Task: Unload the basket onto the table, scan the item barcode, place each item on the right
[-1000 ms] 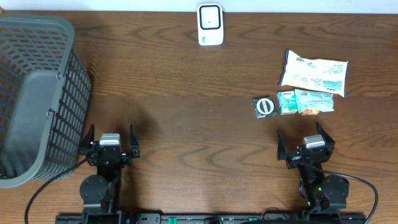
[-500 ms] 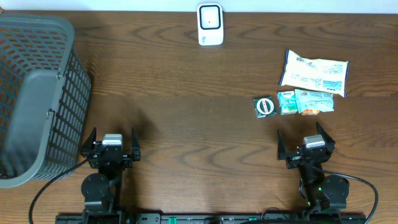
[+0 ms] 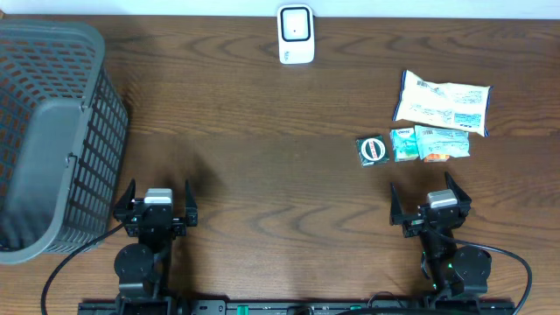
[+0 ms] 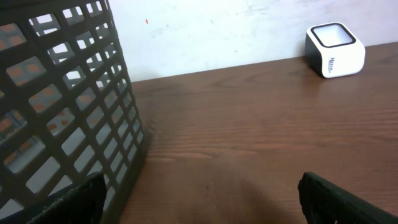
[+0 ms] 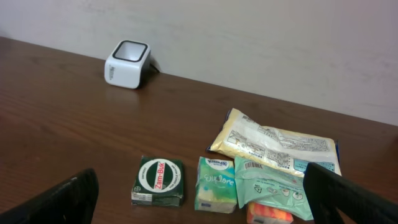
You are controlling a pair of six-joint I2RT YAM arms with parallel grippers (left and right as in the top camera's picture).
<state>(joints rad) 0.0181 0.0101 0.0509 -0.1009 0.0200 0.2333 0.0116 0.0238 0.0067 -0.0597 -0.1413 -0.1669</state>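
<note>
The white barcode scanner (image 3: pixel 296 35) stands at the table's far edge, seen also in the left wrist view (image 4: pixel 334 50) and the right wrist view (image 5: pixel 127 64). The items lie at the right: a green Zam-Buk box (image 3: pixel 374 150) (image 5: pixel 158 181), a small tissue pack (image 3: pixel 403 144) (image 5: pixel 215 184), a mint-green pouch (image 3: pixel 442 140) (image 5: pixel 277 186) over an orange packet (image 5: pixel 267 213), and a large pale packet (image 3: pixel 442 103) (image 5: pixel 273 143). My right gripper (image 3: pixel 430 206) (image 5: pixel 202 199) is open just short of them, holding nothing. My left gripper (image 3: pixel 156 203) (image 4: pixel 202 202) is open and empty at the near left.
A grey mesh basket (image 3: pixel 52 131) (image 4: pixel 62 112) fills the left end of the table, right beside my left gripper. A pale wall runs behind the table's far edge.
</note>
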